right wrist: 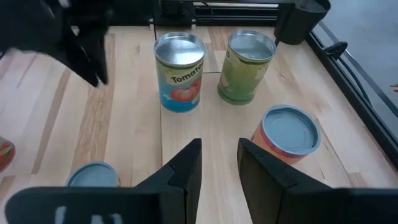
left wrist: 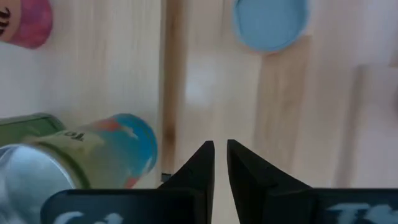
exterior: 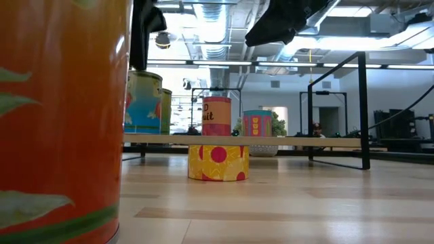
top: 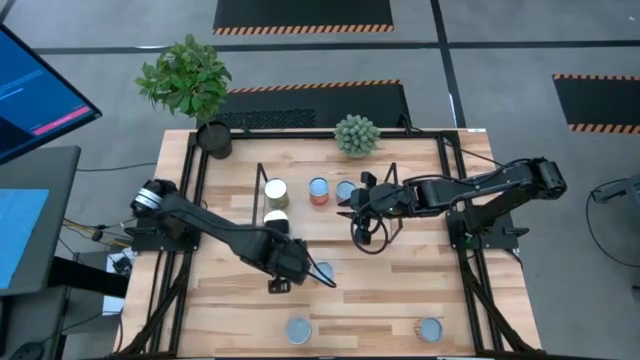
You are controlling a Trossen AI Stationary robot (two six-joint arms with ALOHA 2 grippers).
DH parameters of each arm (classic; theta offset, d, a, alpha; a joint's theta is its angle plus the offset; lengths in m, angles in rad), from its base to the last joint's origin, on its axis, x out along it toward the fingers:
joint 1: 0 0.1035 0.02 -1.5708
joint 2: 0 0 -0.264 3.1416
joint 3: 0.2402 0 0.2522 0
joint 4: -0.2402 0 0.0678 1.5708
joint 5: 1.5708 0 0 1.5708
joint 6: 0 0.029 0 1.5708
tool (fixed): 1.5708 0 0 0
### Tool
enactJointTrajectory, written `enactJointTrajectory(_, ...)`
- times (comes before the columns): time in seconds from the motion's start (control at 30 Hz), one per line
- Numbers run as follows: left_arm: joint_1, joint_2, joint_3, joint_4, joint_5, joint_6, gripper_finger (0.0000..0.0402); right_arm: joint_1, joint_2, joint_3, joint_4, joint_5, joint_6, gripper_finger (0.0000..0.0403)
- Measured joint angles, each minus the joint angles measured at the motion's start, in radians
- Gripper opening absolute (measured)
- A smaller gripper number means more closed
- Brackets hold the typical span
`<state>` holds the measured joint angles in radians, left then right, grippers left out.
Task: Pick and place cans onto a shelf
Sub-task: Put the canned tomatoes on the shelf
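Observation:
The shelf (top: 330,215) is a low light-wood board in mid-table. On it stand a blue Tomato can (right wrist: 179,71), a green can (right wrist: 247,65), a pink-red can (top: 318,190) and a blue-topped can (top: 346,188). A yellow, pink-dotted can (exterior: 217,163) stands on the table in front of the shelf, and its blue top shows in the left wrist view (left wrist: 270,22). My left gripper (left wrist: 221,149) hovers above the table beside that can (top: 322,270), shut and empty. My right gripper (right wrist: 219,149) hovers over the shelf's right part (top: 347,207), slightly open and empty, pointing toward the Tomato can.
Two more blue-topped cans (top: 298,328) (top: 430,328) stand near the table's front edge; one fills the low view's left as an orange wall (exterior: 61,122). A black pot with a leafy plant (top: 213,138) and a small green plant (top: 356,135) stand along the far edge.

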<state>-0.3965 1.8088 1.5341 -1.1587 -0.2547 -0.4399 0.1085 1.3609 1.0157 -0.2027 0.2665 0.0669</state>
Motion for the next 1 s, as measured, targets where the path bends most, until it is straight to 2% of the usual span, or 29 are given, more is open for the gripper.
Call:
enactJointTrajectory(0.33,0.002,0.025,0.0,-0.142,-0.133,-0.087,0.0034,0.0,0.0,0.0,-0.021,-0.002,0.001,0.0127)
enactJointTrajectory(1.0,0.071,0.025,0.0,-0.246,-0.177,-0.121,0.0034,-0.006,0.0,0.0,-0.023,-0.002,0.011,0.0127)
